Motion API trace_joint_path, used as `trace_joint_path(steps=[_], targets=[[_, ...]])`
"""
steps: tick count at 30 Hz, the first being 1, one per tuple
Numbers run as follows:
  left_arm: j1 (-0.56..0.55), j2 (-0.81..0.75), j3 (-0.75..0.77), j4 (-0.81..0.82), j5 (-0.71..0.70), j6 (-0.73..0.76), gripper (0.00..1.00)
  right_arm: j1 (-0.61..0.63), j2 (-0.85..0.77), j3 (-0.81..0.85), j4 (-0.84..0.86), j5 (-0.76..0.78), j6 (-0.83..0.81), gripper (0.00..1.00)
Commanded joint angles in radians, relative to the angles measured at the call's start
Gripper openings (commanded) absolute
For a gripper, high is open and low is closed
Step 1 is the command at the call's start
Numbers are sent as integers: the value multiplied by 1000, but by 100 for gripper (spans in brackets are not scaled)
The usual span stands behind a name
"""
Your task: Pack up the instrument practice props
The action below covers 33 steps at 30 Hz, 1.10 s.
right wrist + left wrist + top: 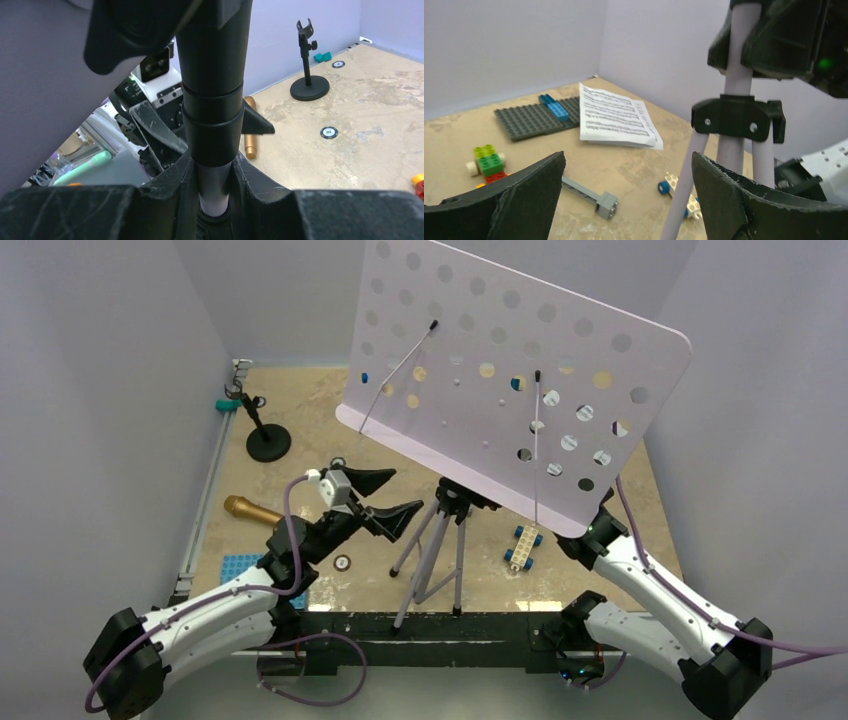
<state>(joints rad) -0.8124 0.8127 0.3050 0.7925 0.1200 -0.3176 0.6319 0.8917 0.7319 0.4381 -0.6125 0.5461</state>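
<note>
The lavender music stand stands mid-table, its perforated desk (510, 370) over the tripod legs (430, 550). My left gripper (405, 492) is open and empty just left of the tripod; in the left wrist view (628, 165) a leg (684, 200) stands between the jaws, untouched. My right gripper (214, 175) is shut on the stand's pole (212, 100); in the top view the desk hides it and only its arm (620, 555) shows. The gold microphone (250, 510) lies at the left. The black mic stand (267, 440) stands far left. The sheet music (616, 117) lies beyond the tripod.
A white and blue brick car (522, 545) lies right of the tripod. A grey baseplate (534, 117), a grey bar (594, 197) and green-red bricks (486, 162) lie near the pages. A blue plate (240, 568) and a round token (342, 562) lie near my left arm. Walls enclose three sides.
</note>
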Motion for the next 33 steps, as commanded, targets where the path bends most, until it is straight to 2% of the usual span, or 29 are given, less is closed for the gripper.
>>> trace_joint_path(steps=[1,4,6,9,12,17,23,30,33], targets=[[4,-61,-4,7,-180,40,100,3,-59,52,170,3,-3,0],[4,-106,-16,-8,-292,32,100,3,-66,53,172,6,3,0],[9,-151,-26,-26,-295,12,100,2,-68,65,158,4,14,0],[74,-220,10,-133,-44,-82,100,-13,-53,105,119,-24,53,0],[148,-243,39,-159,224,-217,100,-44,-27,139,113,-74,122,0],[171,-206,78,-145,457,-338,100,-54,-16,176,87,-106,149,0],[171,-54,96,-12,603,-457,100,-54,-22,189,63,-86,131,0],[160,151,26,322,657,-646,100,-54,-32,145,119,-57,147,0],[130,218,22,395,664,-674,100,-54,-20,137,154,-49,168,0]])
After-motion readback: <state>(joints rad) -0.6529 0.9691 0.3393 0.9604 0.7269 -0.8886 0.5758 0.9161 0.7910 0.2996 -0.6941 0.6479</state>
